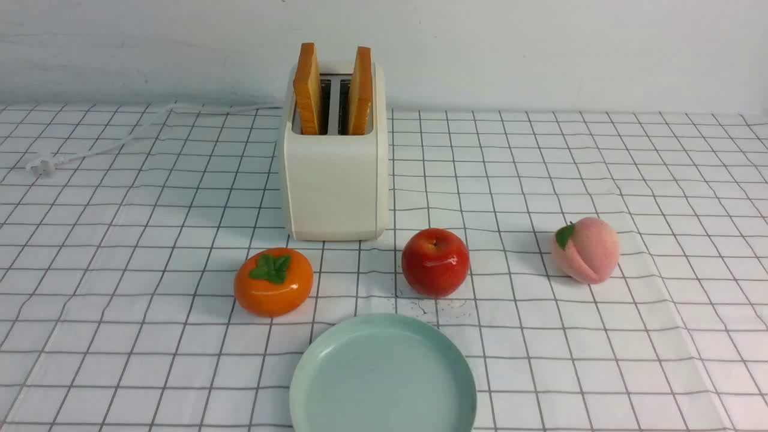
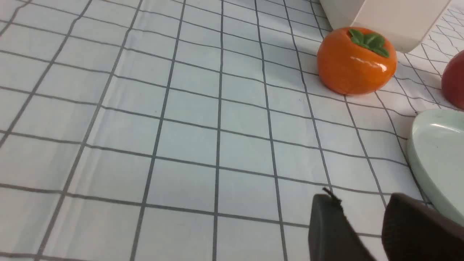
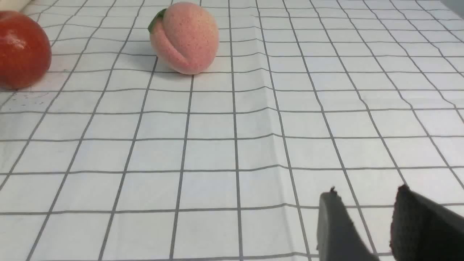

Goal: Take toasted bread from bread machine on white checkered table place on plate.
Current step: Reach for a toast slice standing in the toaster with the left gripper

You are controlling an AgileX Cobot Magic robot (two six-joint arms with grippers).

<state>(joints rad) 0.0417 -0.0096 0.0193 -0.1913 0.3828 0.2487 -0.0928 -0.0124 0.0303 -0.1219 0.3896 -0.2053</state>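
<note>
The left gripper (image 2: 362, 221) is hanging low over the white checkered table (image 2: 188, 145); its jaws are standing a moderate way apart and are holding nothing, only cloth is showing between them. The right gripper (image 3: 366, 217) is hanging in the same manner, jaws parted by a similar gap and gripping nothing. Just beside the left gripper the plate (image 1: 384, 378) is lying bare at the near edge of the table. Beyond it an orange persimmon (image 1: 273, 282) and a red apple (image 1: 435, 262) are sitting side by side, and a pink peach (image 1: 586, 250) is resting further to the right, well apart from the right gripper. Behind the two fruits the bread machine (image 1: 335, 186) is standing upright; its slots are running away from the camera. The toasted bread (image 1: 308, 90) is sticking up from both slots as two slices; they are standing on edge, crust toward the camera, faces turning left and right. A white cord (image 1: 120, 138) is trailing to the left.
</note>
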